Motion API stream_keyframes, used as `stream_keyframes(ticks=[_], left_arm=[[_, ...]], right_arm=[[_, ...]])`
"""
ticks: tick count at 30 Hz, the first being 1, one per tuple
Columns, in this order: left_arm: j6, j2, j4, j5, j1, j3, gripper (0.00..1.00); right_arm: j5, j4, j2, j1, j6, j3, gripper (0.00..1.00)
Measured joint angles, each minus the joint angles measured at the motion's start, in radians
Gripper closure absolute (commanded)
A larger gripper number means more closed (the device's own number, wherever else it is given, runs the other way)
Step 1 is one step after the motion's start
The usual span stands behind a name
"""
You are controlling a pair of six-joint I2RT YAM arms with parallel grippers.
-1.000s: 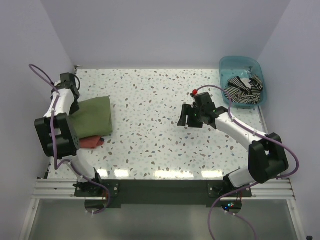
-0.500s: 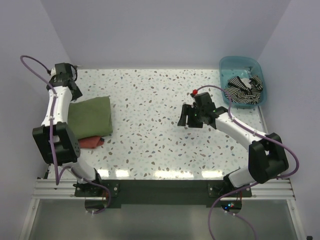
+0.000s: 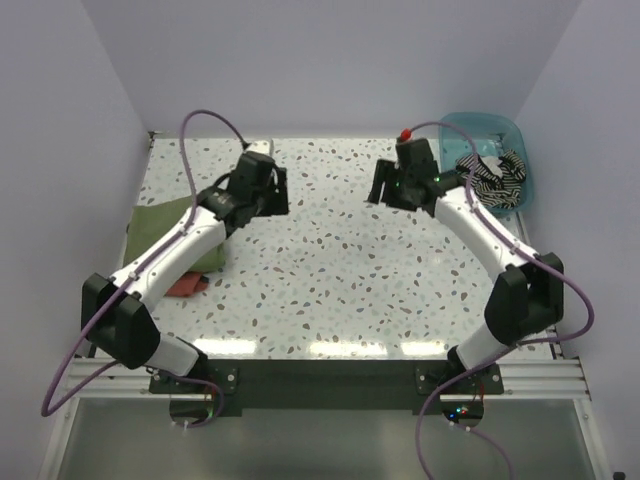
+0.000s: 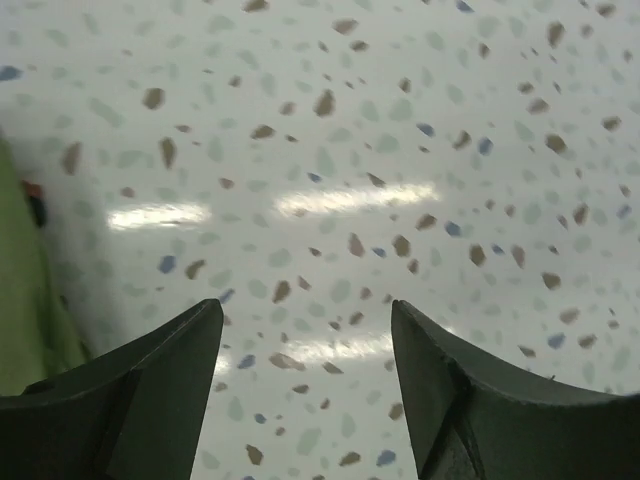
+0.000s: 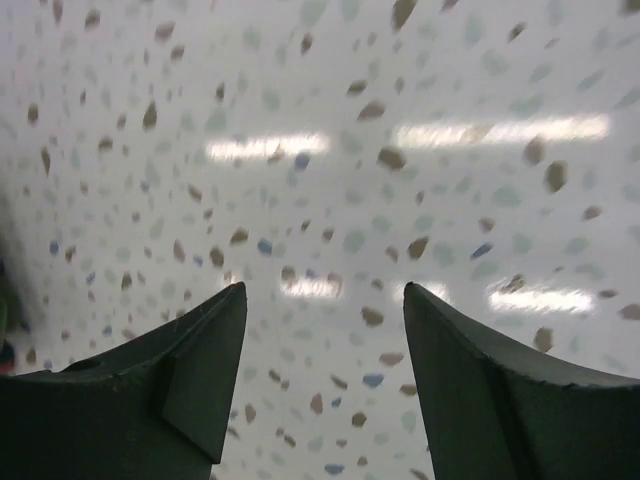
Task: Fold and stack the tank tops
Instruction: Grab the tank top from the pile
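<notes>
Well, I saw both claws spread wide above the speckled desk (image 3: pixel 330 285). My left claw (image 4: pixel 305 312) hung well left of the teal bin (image 3: pixel 450 135), and my right claw (image 5: pixel 325 292) was near its left wall. The striped tank top (image 3: pixel 492 185) lay crumpled inside the bin. The olive-green tank top (image 3: pixel 152 224) lay folded far left of it, partly under my left arm.

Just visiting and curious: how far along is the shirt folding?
Done: the olive-green tank top lies folded at the left. In hand: nothing; the left gripper and right gripper hover open. Remaining: the black-and-white striped tank top lies crumpled in the teal plastic bin.
</notes>
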Motion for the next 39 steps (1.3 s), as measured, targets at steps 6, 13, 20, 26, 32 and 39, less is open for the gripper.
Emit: stream_keyframes(ticks=[6,13,20,26,32,39], left_arm=[[-0.018,-0.011,0.051,0.101,-0.187,-0.052,0.26],[-0.026,-0.108,0.142,0.236,-0.182,-0.161,0.26],[-0.026,-0.140,0.222,0.378,-0.182,-0.262,0.26],[-0.025,-0.149,0.229,0.449,-0.182,-0.306,0.26],[-0.022,-0.199,0.243,0.484,-0.182,-0.329,0.26],[-0.017,-0.225,0.245,0.499,-0.182,-0.350,0.26]], right_arm=[[0.268,-0.105,0.234,-0.225,-0.031,0.469,0.30],[0.412,-0.223,0.370,-0.486,-0.052,0.593,0.25],[0.444,-0.240,0.434,-0.613,-0.049,0.570,0.18],[0.440,-0.216,0.565,-0.633,-0.024,0.603,0.23],[0.440,-0.210,0.598,-0.628,0.005,0.574,0.59],[0.436,-0.208,0.598,-0.628,0.032,0.574,1.00]])
